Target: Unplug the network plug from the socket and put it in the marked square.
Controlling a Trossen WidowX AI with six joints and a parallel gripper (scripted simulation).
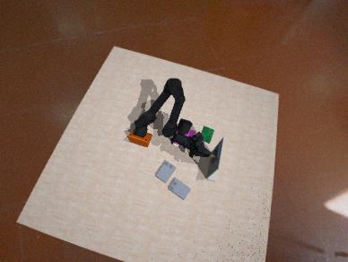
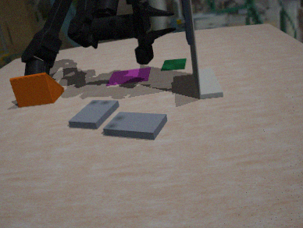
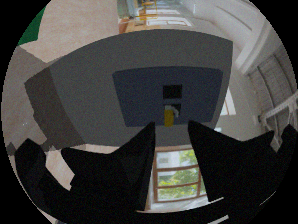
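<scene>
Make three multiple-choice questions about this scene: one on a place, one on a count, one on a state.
1. Where is the plug?
A. in the socket on the panel
B. on the green square
C. in the claw

2. How many grey slabs lie flat on the table?
A. one
B. two
C. four

3. How is the claw?
A. partly open, holding nothing
B. shut on the plug
C. resting on the table

Answers: 1 A, the wrist view shows it seated in the panel; 2 B, two lie side by side; 3 A, its fingers stand apart before the plug.
</scene>
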